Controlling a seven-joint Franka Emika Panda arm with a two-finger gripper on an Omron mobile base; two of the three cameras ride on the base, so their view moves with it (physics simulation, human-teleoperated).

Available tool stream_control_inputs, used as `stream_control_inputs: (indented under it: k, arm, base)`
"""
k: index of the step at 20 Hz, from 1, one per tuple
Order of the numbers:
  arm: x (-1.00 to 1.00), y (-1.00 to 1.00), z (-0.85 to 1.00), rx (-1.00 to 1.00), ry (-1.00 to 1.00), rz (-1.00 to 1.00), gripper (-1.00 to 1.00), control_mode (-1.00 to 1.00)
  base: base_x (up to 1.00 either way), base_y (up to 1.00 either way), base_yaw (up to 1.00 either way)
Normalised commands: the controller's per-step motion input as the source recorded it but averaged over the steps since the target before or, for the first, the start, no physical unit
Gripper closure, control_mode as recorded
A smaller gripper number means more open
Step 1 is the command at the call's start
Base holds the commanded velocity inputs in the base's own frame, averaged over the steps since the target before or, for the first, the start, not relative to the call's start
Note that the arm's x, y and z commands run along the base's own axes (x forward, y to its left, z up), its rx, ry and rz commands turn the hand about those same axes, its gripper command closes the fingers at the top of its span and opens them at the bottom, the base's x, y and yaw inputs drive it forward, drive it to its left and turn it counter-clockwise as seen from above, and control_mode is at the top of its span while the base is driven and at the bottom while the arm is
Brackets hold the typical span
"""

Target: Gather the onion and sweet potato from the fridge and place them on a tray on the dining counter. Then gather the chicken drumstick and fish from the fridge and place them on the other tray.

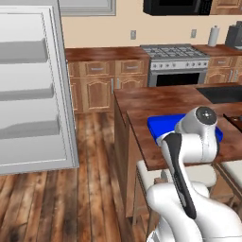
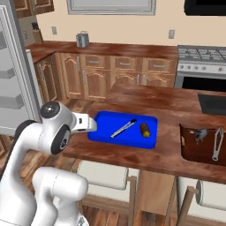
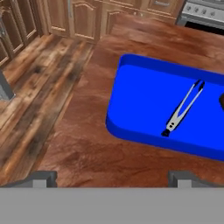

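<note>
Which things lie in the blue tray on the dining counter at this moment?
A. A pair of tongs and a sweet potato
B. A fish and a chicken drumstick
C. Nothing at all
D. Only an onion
A: in the right base view the blue tray on the dining counter holds a pair of tongs and, apart from them, the dark brown sweet potato.

Kitchen: stove (image 1: 177, 59), wooden cabinets (image 2: 95, 77)
</note>
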Motion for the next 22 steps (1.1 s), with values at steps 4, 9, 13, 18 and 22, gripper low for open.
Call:
stream_control_inputs:
  k: [4, 9, 13, 18, 22]
  arm:
    - [0.0, 0.0, 0.0, 0.0, 0.0, 0.08, -1.0, -1.0]
    - [0.0, 0.0, 0.0, 0.0, 0.0, 0.15, -1.0, -1.0]
    - [0.0, 0.0, 0.0, 0.0, 0.0, 0.16, -1.0, -1.0]
    - [0.0, 0.05, -0.02, -0.03, 0.01, 0.15, -1.0, -1.0]
    - [0.0, 0.06, -0.01, -0.03, 0.0, 0.09, -1.0, 1.0]
  base:
    - [0.0, 0.0, 0.0]
    - [0.0, 0.0, 0.0]
    - [0.0, 0.0, 0.0]
    - [0.0, 0.0, 0.0]
    - [0.0, 0.02, 0.03]
